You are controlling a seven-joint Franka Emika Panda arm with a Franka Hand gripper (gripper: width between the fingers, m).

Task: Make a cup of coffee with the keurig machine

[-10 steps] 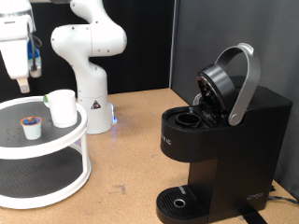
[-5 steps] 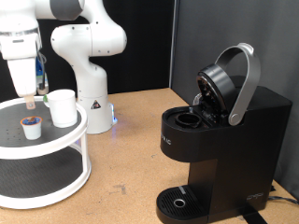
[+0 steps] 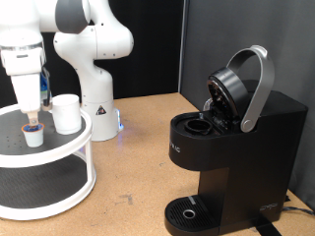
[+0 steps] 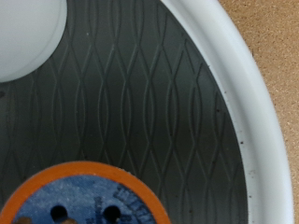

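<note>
Two views show you this moment. From the exterior view, your white arm's gripper (image 3: pixel 32 120) has come down since half a second ago and now sits right over the small white pod with an orange-rimmed blue top (image 3: pixel 33 134), on the upper shelf of the white two-tier round stand (image 3: pixel 59 187) at the exterior view's left. You cannot tell from here how wide the fingers stand. The white cup with a handle stands upright just beside the pod, unmoved. The large black boxy keurig machine (image 3: pixel 236 157) sits well apart at the exterior view's right, its silver-grey lid handle (image 3: pixel 258 84) raised and its chamber open, as before.

From the wrist view, you see the orange-rimmed blue pod top (image 4: pixel 79 198) close up on the dark ribbed mat (image 4: pixel 140 103), the stand's white rim (image 4: pixel 248 103), and part of the cup (image 4: pixel 26 37). No fingers show.
</note>
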